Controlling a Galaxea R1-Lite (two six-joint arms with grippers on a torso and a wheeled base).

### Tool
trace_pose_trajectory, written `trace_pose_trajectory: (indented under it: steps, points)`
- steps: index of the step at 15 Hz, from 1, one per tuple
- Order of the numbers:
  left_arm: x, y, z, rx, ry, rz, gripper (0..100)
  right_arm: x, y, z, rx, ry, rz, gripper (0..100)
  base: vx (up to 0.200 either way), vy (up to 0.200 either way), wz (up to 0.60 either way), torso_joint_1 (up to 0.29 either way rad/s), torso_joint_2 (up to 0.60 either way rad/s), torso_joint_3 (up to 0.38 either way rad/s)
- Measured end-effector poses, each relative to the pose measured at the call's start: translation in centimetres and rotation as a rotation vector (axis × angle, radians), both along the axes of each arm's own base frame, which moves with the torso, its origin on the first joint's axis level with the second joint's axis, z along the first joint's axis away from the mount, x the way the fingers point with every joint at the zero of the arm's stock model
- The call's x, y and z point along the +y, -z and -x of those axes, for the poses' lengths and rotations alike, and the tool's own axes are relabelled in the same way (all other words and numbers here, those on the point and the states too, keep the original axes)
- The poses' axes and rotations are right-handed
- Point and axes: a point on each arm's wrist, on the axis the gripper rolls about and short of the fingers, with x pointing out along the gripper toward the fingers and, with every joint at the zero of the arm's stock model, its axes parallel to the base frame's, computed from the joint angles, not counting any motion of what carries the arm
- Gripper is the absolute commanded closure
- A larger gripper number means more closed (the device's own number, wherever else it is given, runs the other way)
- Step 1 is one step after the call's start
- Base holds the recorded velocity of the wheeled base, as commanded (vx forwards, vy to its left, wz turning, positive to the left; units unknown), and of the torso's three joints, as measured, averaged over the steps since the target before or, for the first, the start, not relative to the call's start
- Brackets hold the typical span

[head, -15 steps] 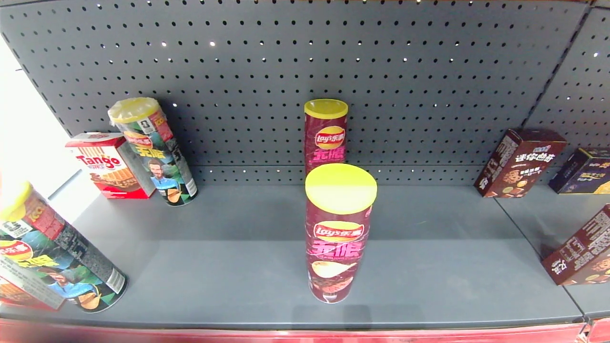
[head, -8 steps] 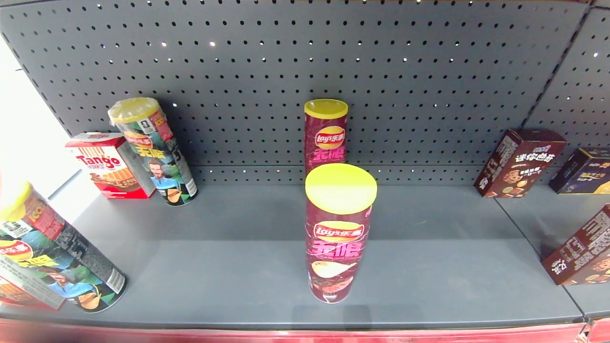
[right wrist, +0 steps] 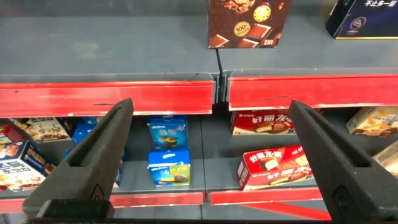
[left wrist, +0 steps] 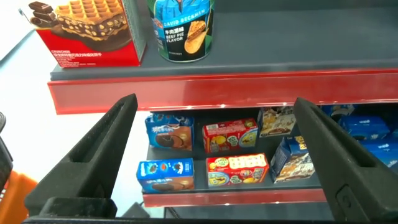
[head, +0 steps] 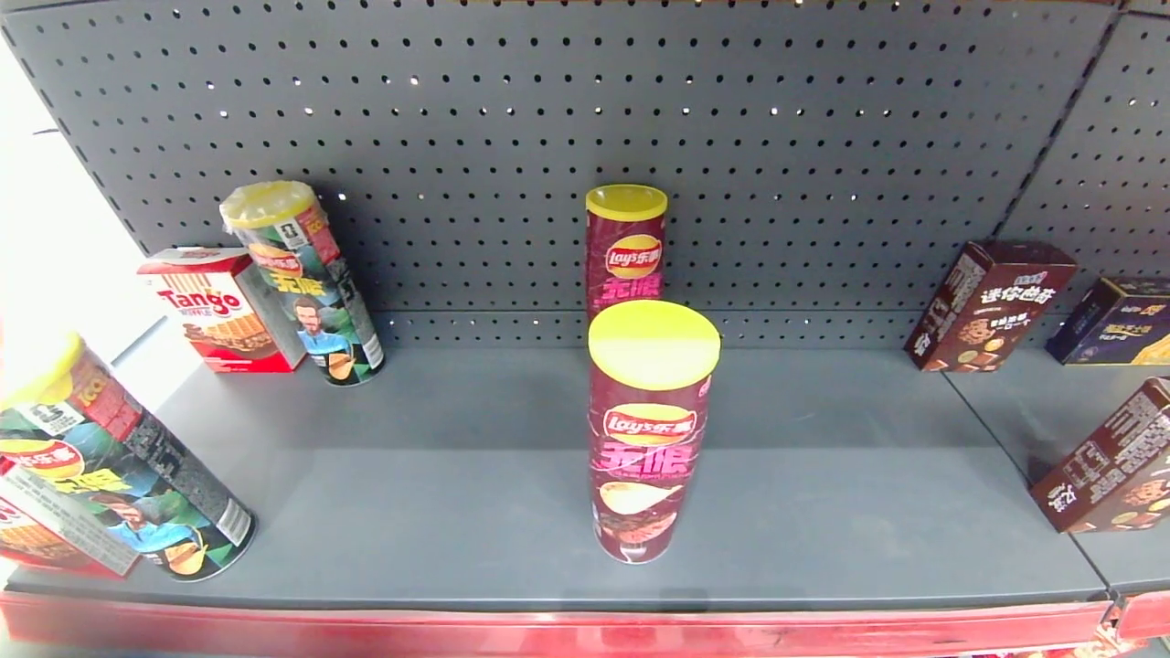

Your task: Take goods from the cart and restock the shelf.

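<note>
Grey shelf (head: 823,512) carries the maroon can (head: 647,429) upright, near and central; left gripper (left wrist: 214,102) and right gripper (right wrist: 211,104) hang spread and empty, so the next item likely wants a square mid-body grip.

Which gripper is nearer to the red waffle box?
Left. The left gripper faces the red waffle box; the right gripper faces the brown cookie box, farther right.
</note>
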Motion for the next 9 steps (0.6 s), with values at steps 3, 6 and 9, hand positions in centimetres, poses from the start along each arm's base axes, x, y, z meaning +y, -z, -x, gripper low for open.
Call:
trace_pose_trajectory:
  steps: [3,6,9]
  points:
    - [0.0,0.02,-0.01,0.001,0.0,0.0,0,0.0,0.0,0.0,0.0,-0.001,0.0,0,0.0,0.0,0.0,0.0,0.0,0.0]
    - [0.0,0.01,0.0,0.0,0.001,-0.001,0,0.0,0.0,0.0,0.0,0.0,-0.001,0,0.0,0.0,0.0,0.0,0.0,0.0]
    - [0.0,0.0,0.0,0.0,0.001,-0.001,0,0.0,0.0,0.0,0.0,0.0,-0.001,0,0.0,0.0,0.0,0.0,0.0,0.0]
